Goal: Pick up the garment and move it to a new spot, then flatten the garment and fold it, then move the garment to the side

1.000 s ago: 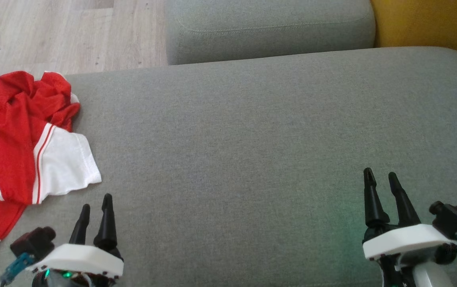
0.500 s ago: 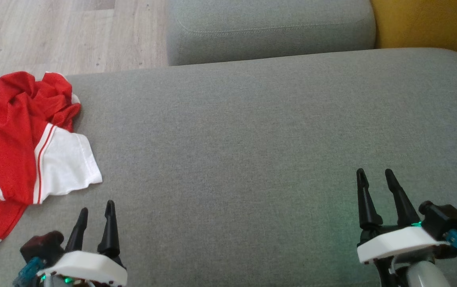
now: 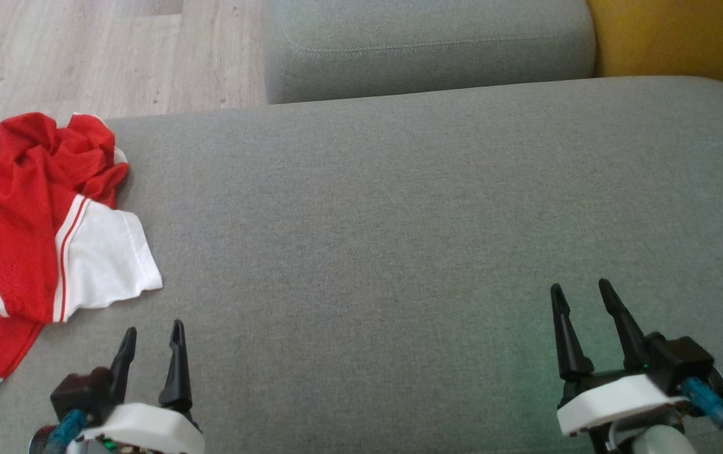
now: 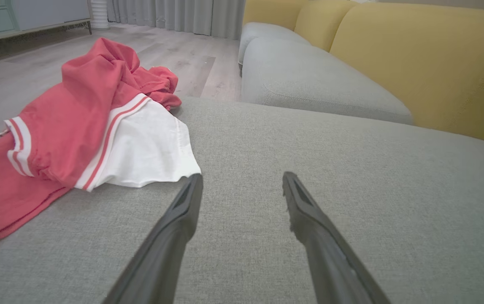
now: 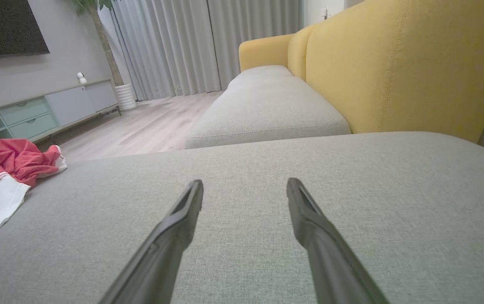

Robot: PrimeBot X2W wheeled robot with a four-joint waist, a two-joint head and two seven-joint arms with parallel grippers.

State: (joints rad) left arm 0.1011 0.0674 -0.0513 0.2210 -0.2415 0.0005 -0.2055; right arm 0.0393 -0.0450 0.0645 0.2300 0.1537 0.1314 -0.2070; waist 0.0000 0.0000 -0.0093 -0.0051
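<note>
Garment (image 3: 27,233): crumpled red-and-white heap on grey cushion (image 3: 399,221), unmoved, lying ahead-left of left gripper (image 3: 154,326), white hem near its fingertips. Left gripper: wide, empty, drawn back since a second ago. Right gripper (image 3: 580,285): same, garment well apart leftward. Pickup seemingly not begun.

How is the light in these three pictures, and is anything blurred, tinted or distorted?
Head view: soft, even light without hard shadows; a faint green tint on the grey cushion near the right gripper. Left wrist view: the garment looks paler, nearly pink; the fingers of the left gripper blur toward the bottom edge. Right wrist view: wide-angle stretch makes the yellow backrest loom; curtains bright.
</note>
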